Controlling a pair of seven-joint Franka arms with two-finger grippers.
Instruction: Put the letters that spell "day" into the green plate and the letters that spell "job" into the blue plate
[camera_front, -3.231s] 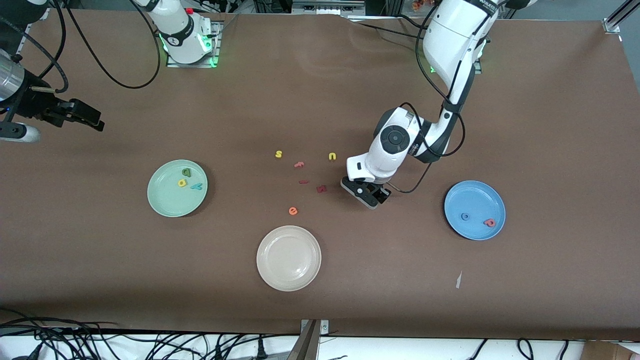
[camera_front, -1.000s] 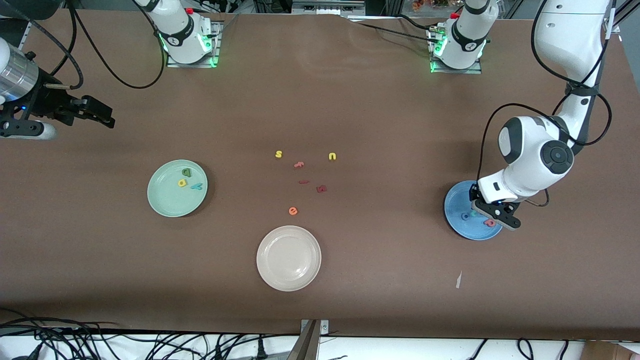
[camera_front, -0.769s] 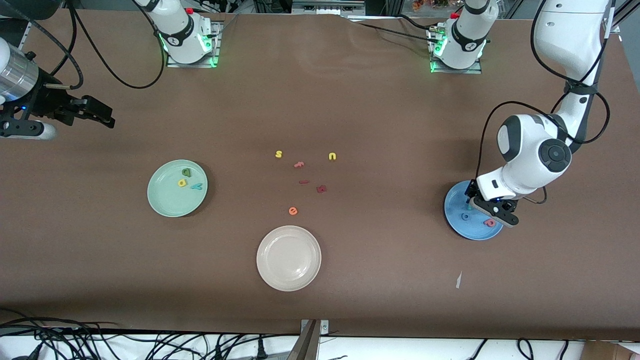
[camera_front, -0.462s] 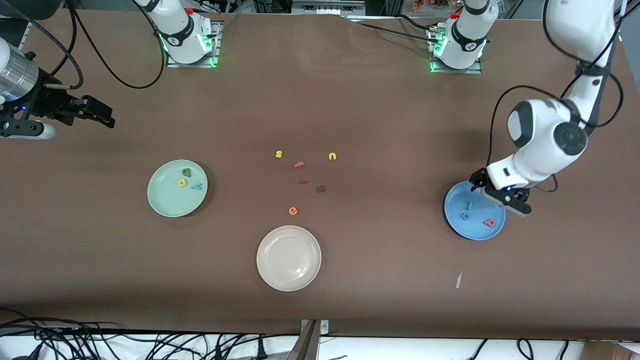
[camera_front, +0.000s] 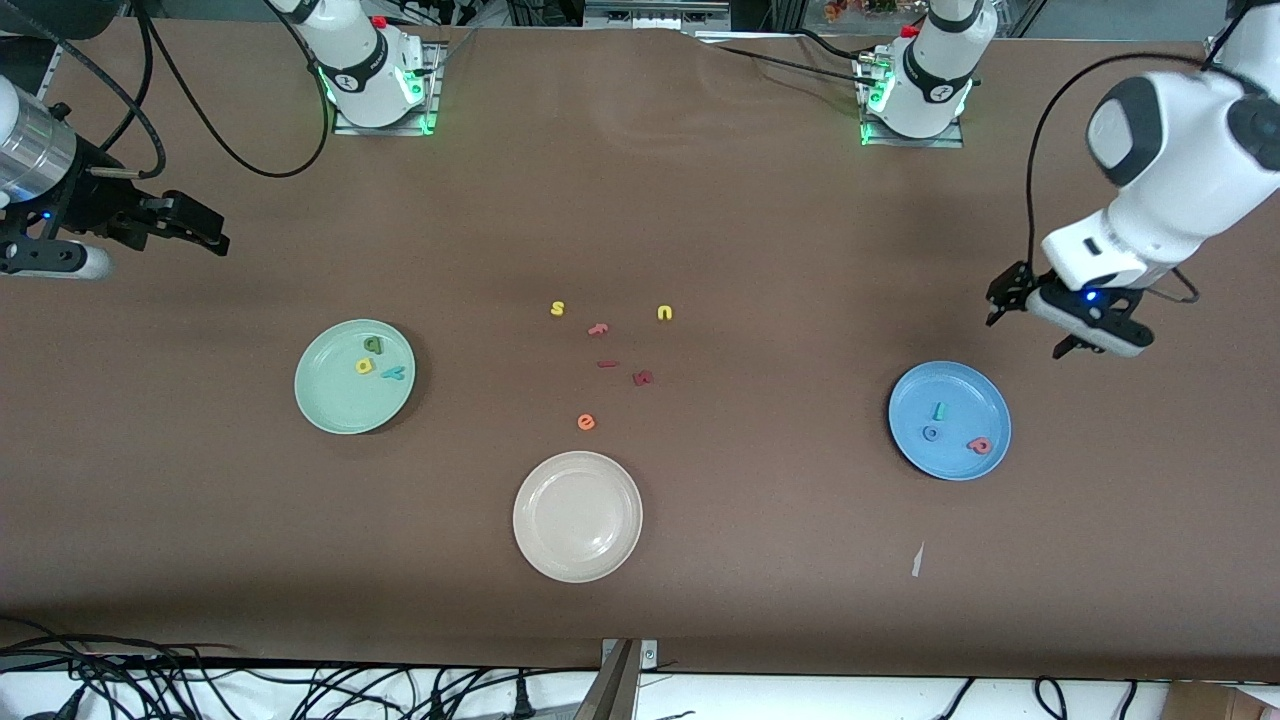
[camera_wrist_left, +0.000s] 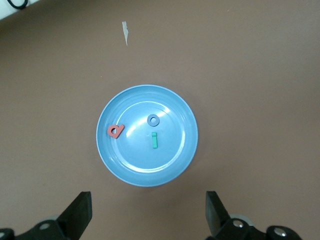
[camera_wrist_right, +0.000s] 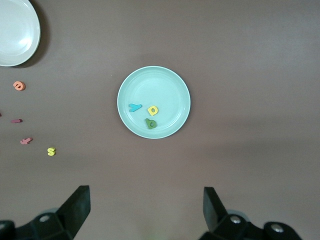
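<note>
The blue plate (camera_front: 962, 392) (camera_wrist_left: 170, 161) holds a straight green letter, a blue "o" (camera_front: 930, 433) (camera_wrist_left: 153, 120) and a salmon-red letter (camera_front: 979, 446) (camera_wrist_left: 115, 131). My left gripper (camera_front: 1030, 330) (camera_wrist_left: 148, 215) hangs open and empty, high over bare table beside that plate. In the green plate (camera_front: 335, 402) (camera_wrist_right: 162, 84) lie a dark green letter (camera_front: 372, 344) (camera_wrist_right: 151, 123), a yellow one (camera_front: 365, 366) (camera_wrist_right: 153, 110) and a teal "y" (camera_front: 394, 373) (camera_wrist_right: 135, 107). My right gripper (camera_front: 205, 240) (camera_wrist_right: 146, 212) waits open and empty over the right arm's end of the table.
A cream-white plate (camera_front: 577, 548) sits near the front edge. Loose letters lie mid-table: a yellow "s" (camera_front: 557, 308), a yellow "u" (camera_front: 665, 313), an orange "e" (camera_front: 586, 422), and dark red pieces (camera_front: 643, 378). A paper scrap (camera_front: 917, 560) lies nearer the camera than the blue plate.
My left gripper opened over the blue plate and let go of the straight green letter, which now lies there. It then rose and drew away toward the bases. The right arm stayed still.
</note>
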